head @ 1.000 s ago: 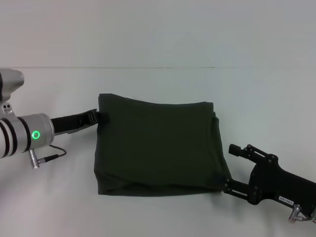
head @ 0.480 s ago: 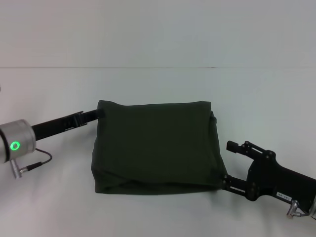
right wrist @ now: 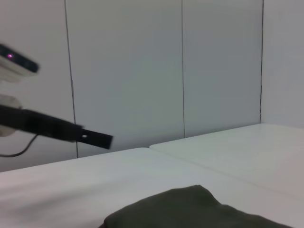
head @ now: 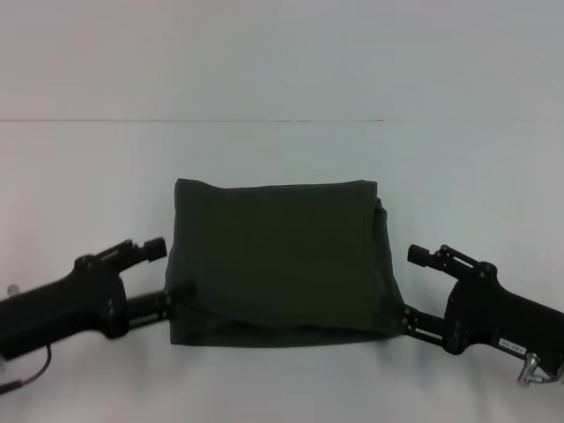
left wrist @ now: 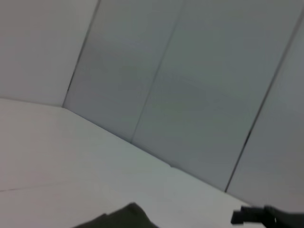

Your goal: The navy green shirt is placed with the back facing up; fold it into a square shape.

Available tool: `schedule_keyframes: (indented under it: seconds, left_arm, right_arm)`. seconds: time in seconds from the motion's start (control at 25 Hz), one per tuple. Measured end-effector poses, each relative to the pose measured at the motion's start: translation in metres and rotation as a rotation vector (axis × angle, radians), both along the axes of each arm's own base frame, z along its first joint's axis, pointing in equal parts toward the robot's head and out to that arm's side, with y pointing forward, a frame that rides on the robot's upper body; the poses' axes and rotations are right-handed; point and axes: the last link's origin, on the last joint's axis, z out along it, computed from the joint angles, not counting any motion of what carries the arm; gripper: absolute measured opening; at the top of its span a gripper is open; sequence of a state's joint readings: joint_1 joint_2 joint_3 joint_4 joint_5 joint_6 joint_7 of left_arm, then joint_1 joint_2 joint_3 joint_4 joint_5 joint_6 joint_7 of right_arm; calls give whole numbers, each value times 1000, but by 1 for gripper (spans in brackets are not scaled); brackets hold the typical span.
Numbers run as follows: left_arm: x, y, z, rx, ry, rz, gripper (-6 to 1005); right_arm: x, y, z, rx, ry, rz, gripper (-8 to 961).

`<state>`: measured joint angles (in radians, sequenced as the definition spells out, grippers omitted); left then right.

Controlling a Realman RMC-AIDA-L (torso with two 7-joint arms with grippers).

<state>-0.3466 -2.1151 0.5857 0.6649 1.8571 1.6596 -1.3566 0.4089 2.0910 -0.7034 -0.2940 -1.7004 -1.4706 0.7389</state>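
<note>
Flanking the lower corners, the left tool (head: pixel 163 278) and right tool (head: pixel 412 291) both stand apart, lower fingers touching the navy green shirt (head: pixel 278 260), already squarish at frame centre on the worktop (head: pixel 282 150). Next probably pinching for another fold, or withdrawing.
</note>
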Motion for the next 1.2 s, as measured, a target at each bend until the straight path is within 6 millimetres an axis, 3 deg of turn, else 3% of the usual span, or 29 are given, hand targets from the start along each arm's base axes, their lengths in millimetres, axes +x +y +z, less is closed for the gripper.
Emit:
schedule_keyframes:
  seconds: [0.24,0.36,0.44,1.2]
  left_arm:
    - [-23,-44,-19,39,94,-50,830]
    - [-29,-57,-27,16,103,-31,923]
    - [-31,-61,-30,10,107,-26,928]
    - [-31,-62,-30,30,84,-18,936]
  right_arm:
    - [13,-19,-5,9,-13,-27,837]
    - [17,-25,-6,5,-11,-45,837]
    - [19,-29,-7,5,-13,-51,837]
    - [23,-32,-13,12,-43,-53,837]
